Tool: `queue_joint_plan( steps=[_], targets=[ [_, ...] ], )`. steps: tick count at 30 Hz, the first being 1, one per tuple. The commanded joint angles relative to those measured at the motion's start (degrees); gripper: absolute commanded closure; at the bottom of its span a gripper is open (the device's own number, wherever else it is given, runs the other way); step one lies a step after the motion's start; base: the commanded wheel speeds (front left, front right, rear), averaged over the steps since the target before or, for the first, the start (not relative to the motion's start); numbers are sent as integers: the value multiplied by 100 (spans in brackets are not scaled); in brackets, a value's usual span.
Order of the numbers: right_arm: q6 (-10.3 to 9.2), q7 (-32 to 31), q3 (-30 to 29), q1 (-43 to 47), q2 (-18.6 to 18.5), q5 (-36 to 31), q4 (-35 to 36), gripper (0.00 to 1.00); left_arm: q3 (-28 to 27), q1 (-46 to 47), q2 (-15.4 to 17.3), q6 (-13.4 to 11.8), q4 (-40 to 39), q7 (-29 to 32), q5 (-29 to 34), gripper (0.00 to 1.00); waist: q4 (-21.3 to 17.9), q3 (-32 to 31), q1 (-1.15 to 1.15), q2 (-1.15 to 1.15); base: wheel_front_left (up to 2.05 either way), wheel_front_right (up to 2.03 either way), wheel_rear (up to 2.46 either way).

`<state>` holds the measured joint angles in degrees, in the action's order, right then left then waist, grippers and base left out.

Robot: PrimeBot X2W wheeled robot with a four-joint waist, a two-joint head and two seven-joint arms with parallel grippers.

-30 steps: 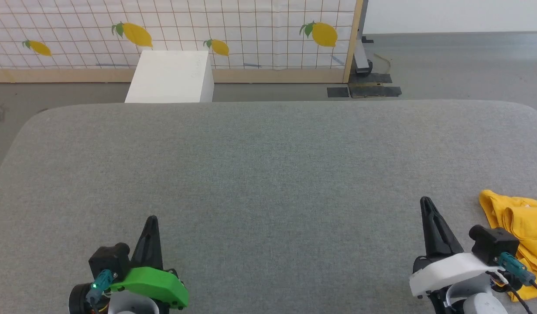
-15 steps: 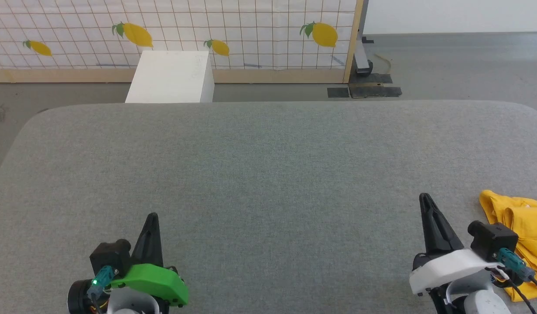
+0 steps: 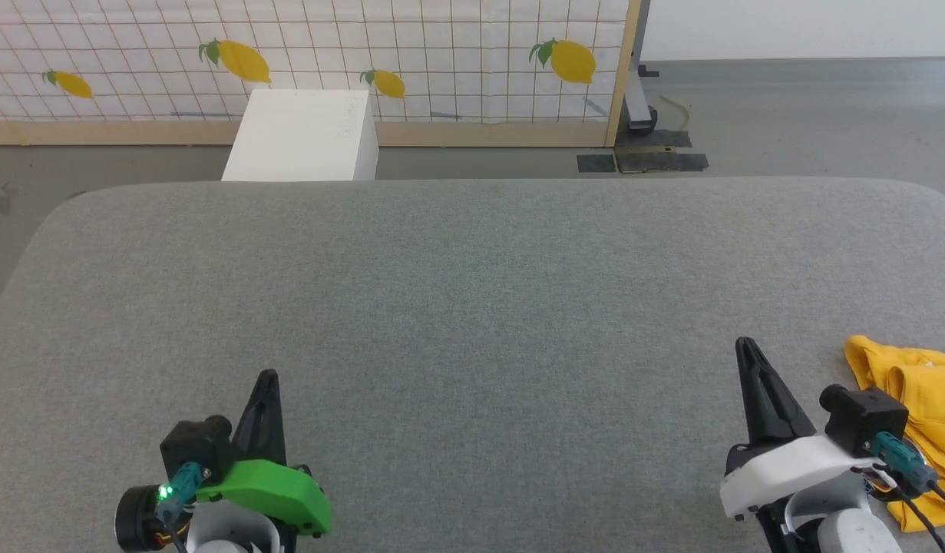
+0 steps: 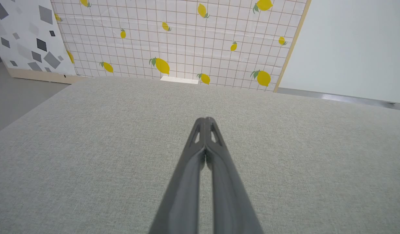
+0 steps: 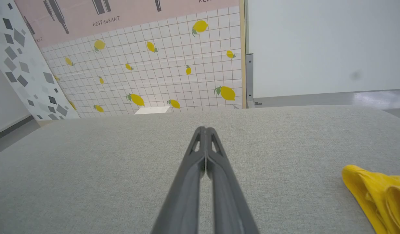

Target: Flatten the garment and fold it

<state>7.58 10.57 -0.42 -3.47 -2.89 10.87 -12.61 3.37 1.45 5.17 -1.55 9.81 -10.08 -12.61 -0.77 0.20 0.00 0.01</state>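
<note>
Currently yellow shirt lies bunched at table's right edge, beside right gripper; both grippers clenched, empty, left gripper well apart; advice: open right fingers, pinch nearest fold, drag centreward.

Surface: grey fabric-covered table is spanning the head view.
Load: crumpled yellow garment is lying near its right edge.

Grey table backed by a lemon-print screen.
A white box is seen between table and screen, on the grey floor; dark mats are laid by the screen's right post.
</note>
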Motion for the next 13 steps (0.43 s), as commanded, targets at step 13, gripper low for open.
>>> queue_joint_plan(
  steps=[13],
  targets=[
    [-3, -171, 10, 115, 1, -202, 228, 100, -64, -54, -58, 45, -175, 179, 227, 100, 12, -3, 0, -1, 0, 0, 0]
  ],
)
